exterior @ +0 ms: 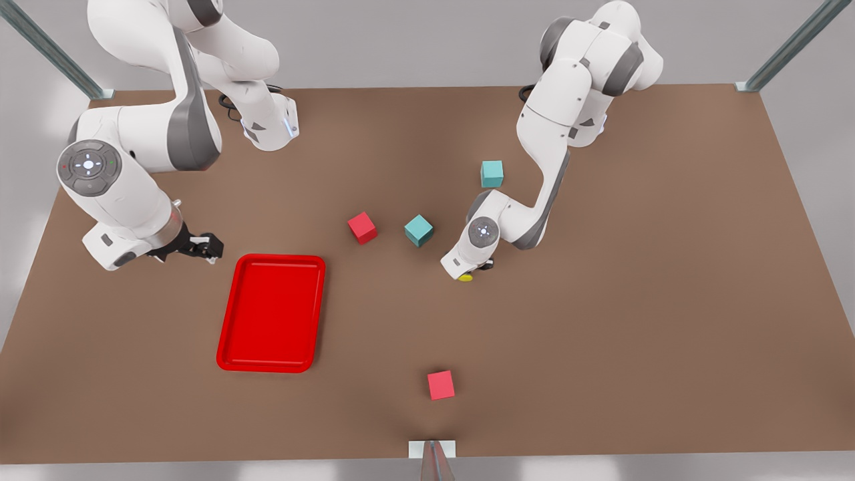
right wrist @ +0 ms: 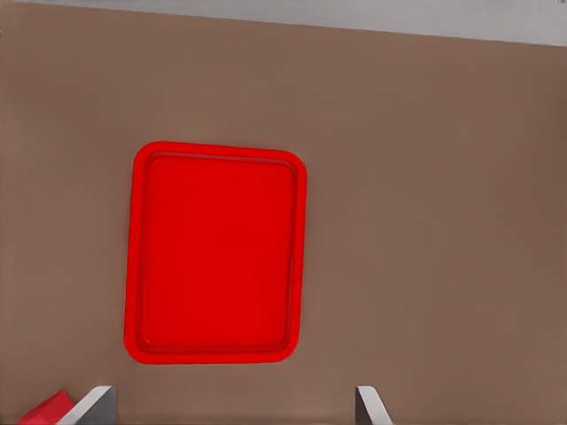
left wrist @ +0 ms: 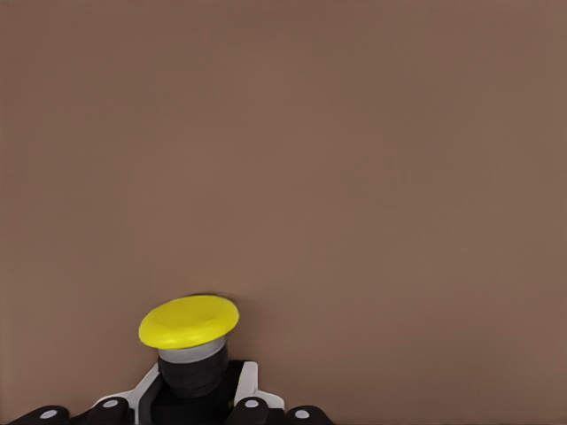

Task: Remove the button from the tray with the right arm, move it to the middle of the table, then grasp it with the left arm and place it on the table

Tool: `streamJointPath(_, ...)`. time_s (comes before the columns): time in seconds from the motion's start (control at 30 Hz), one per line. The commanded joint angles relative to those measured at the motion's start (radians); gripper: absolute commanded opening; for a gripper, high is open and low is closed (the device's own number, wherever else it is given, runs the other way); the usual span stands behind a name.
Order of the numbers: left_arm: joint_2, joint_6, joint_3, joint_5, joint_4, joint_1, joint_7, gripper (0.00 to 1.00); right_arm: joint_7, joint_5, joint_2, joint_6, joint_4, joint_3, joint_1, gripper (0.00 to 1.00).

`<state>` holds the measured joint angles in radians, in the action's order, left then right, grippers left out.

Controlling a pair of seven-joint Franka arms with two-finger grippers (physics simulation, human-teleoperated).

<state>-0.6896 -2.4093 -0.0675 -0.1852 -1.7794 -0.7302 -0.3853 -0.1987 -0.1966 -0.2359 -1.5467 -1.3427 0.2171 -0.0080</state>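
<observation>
The button [exterior: 465,277], with its round yellow cap and dark body, sits low over the table [exterior: 601,321] near the middle. My left gripper [exterior: 475,268] is on the arm at the front view's right and is shut on it. In the left wrist view the button [left wrist: 189,320] sits between the pads of the left gripper [left wrist: 197,394], its cap close to the brown surface. The red tray [exterior: 230,314] lies empty toward the front view's left. My right gripper [exterior: 207,248] hovers open just beyond the tray's far left corner. In the right wrist view the tray [right wrist: 131,266] lies ahead of the right gripper [right wrist: 235,407].
A red cube [exterior: 362,228] and a teal cube [exterior: 419,230] stand just left of the left gripper in the front view. Another teal cube [exterior: 492,174] sits behind it. A second red cube [exterior: 441,385] lies near the front edge. A red cube corner [right wrist: 49,412] shows by a right finger.
</observation>
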Motion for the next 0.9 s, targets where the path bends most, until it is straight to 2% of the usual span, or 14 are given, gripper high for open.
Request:
streamJointPath(0.0, -0.005, 0.001, 0.000, -0.002, 0.001, 0.000, -0.004, 0.48, 0.059, 0.000, 0.001, 0.000, 0.000, 0.001, 0.000, 1.00)
streamJointPath(0.27, 0.008, 0.039, -0.003, -0.003, 0.031, 0.000, -0.010, 0.48, 0.056, 0.002, 0.000, 0.000, 0.000, 0.002, 0.003, 1.00)
streamJointPath(0.37, 0.010, 0.340, -0.052, 0.009, 0.185, -0.001, -0.125, 0.48, 0.056, 0.003, 0.001, 0.000, 0.000, 0.002, 0.003, 1.00)
streamJointPath(0.4, 0.010, 0.369, -0.064, 0.012, 0.215, -0.003, -0.338, 0.48, 0.056, 0.003, 0.001, 0.000, 0.000, 0.002, 0.003, 1.00)
streamJointPath(0.47, -0.002, 0.369, -0.067, 0.145, 0.282, 0.000, -0.995, 0.48, 0.054, 0.003, 0.001, 0.000, 0.000, 0.002, 0.003, 1.00)
streamJointPath(0.5, -0.004, 0.374, -0.067, 0.245, 0.284, -0.001, -1.239, 0.48, 0.056, 0.003, 0.000, 0.000, 0.000, 0.002, 0.005, 1.00)
streamJointPath(0.53, -0.011, 0.424, -0.066, 0.435, 0.282, -0.005, -1.605, 0.48, 0.054, 0.003, 0.000, 0.000, 0.000, 0.002, 0.005, 1.00)
streamJointPath(0.57, -0.021, 0.444, -0.067, 0.509, 0.282, -0.008, -1.813, 0.48, 0.054, 0.002, 0.000, 0.000, 0.000, 0.002, 0.005, 1.00)
streamJointPath(0.63, -0.025, 0.585, -0.067, 0.753, 0.282, -0.003, -2.282, 0.48, 0.056, 0.002, 0.001, 0.000, 0.000, 0.002, 0.005, 1.00)
streamJointPath(0.73, -0.059, 0.760, -0.067, 0.923, 0.282, -0.008, -2.568, 0.48, 0.056, 0.002, 0.001, 0.000, 0.000, 0.002, 0.005, 1.00)
streamJointPath(0.87, -0.099, 0.964, -0.061, 1.035, 0.281, -0.014, -2.603, 0.48, 0.056, 0.000, 0.000, 0.000, 0.000, 0.002, 0.006, 1.00)
